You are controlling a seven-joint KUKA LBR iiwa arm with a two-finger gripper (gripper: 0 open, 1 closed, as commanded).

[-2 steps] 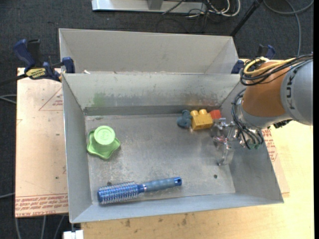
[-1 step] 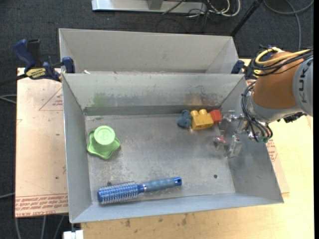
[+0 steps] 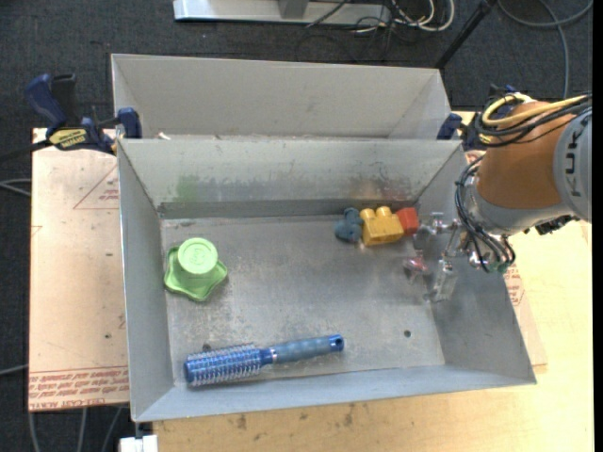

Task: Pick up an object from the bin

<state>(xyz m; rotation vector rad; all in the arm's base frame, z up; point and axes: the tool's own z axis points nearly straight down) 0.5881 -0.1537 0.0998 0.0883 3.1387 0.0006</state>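
So the gripper (image 3: pixel 435 269) was sitting low at about 3 o'clock in the bin (image 3: pixel 283 172), right by the sloping right wall. I honestly couldn't tell if it was open or closed from this angle, and nothing looked to be in its grasp.

The closest candidate was a little clump of toy pieces at roughly 1 o'clock against the back wall: a yellow block (image 3: pixel 380 225) with a red piece (image 3: pixel 407 219) touching it on one side and a blue piece (image 3: pixel 350 226) on the other. From the gripper, that clump was at about 10 o'clock and near.

If it was me, I'd go for the yellow block, come straight down and line the jaws up so they don't catch the neighbours or scrape the back wall. The corner was tight, so wall clearance was the main worry.

The green cup-like thing (image 3: pixel 195 269) at 9 o'clock and the blue hairbrush (image 3: pixel 259 356) at 7 o'clock were well apart from it and had more room.
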